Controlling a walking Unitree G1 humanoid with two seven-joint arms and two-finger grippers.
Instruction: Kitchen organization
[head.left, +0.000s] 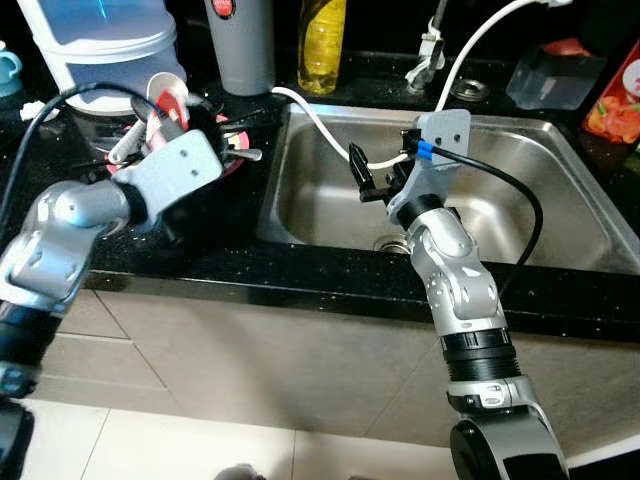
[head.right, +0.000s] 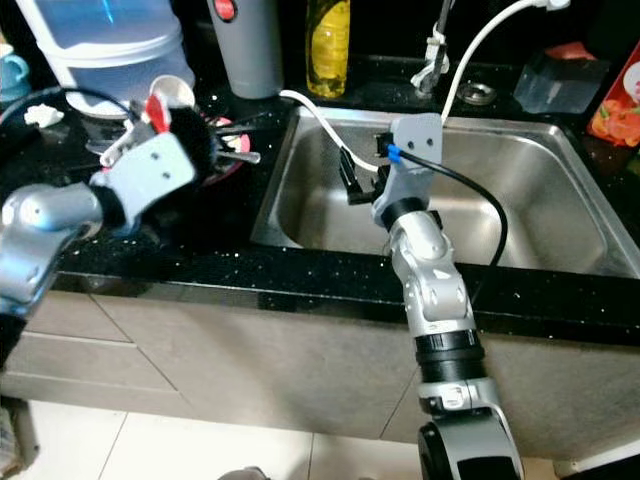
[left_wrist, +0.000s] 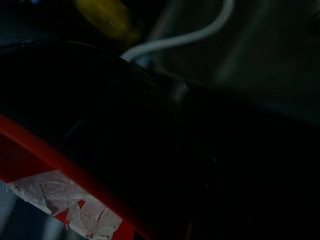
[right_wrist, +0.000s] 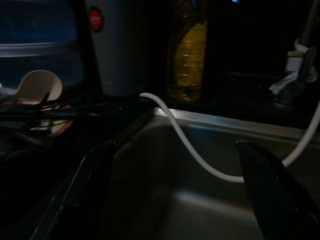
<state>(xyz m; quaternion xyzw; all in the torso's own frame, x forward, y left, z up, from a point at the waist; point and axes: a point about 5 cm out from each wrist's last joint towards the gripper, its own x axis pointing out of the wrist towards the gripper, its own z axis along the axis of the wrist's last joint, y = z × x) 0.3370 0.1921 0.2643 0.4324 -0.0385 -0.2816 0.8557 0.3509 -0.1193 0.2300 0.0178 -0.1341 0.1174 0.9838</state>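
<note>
Red plate with piled utensils lies on the black worktop, just left of the steel sink. The left gripper hovers over this pile; whether its fingers are spread or clenched cannot be told. The right gripper hangs above the sink basin with fingers spread and empty, near the white hose. A sound carry probably requires a slow, level move to the sink, avoiding the loose utensils.
</note>
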